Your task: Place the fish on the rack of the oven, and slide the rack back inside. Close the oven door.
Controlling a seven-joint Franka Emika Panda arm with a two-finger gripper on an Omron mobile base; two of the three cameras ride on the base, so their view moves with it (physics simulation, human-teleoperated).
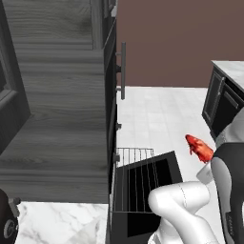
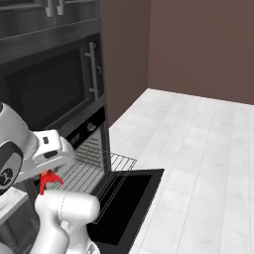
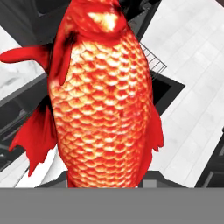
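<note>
Fish [image 3: 103, 94] fills my sight from the hand camera — red-orange scales, fins spread to either side, its body running up from between my fingers. My gripper [image 1: 206, 167] is closed tight on it, holding it in the air beside the pulled-out rack, at the side of the oven door [image 1: 147, 190]. From the right base camera I see just its red tail [image 2: 48, 181] poking out beneath my hand, with the rack behind it.

That door lies dropped open and flat, its dark window facing up. The rack [image 1: 136, 178] — a grid of thin silver wires — is drawn out of the oven [image 2: 87, 134] and sits over the open door, bare of anything. Above the oven cavity, a second dark appliance with a vertical bar handle [image 2: 92, 72] is set in the grey wood-grain cabinetry [image 1: 57, 119].
</note>
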